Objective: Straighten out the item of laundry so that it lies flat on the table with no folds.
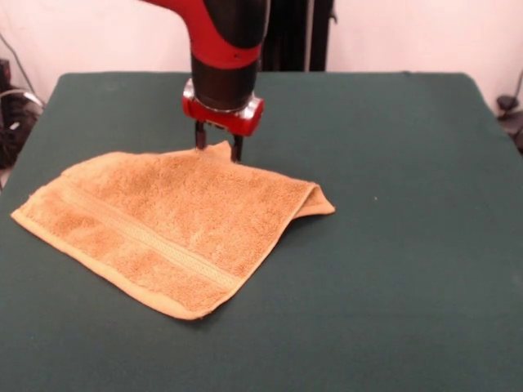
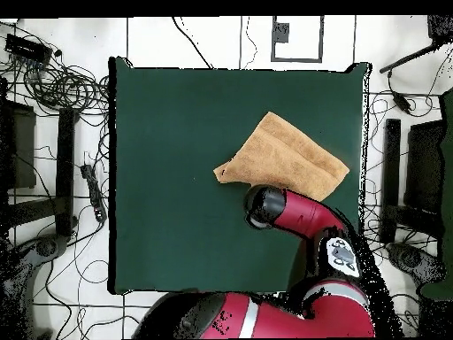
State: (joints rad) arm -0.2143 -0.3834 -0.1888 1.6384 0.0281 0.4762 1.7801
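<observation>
Folded towel (image 1: pixel 172 233) on table (image 1: pixel 392 269), hand (image 1: pixel 217 147) open at far corner

Lying folded on the table (image 1: pixel 392 245), towel (image 1: pixel 172 229) toward the front view's left, with tool (image 1: pixel 218 140) at its far edge, beneath the arm (image 2: pixel 301 212).

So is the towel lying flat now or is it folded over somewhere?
Folded. The towel shows a doubled layer at its right corner in the front view, and the gripper sits at its raised far edge.
</observation>
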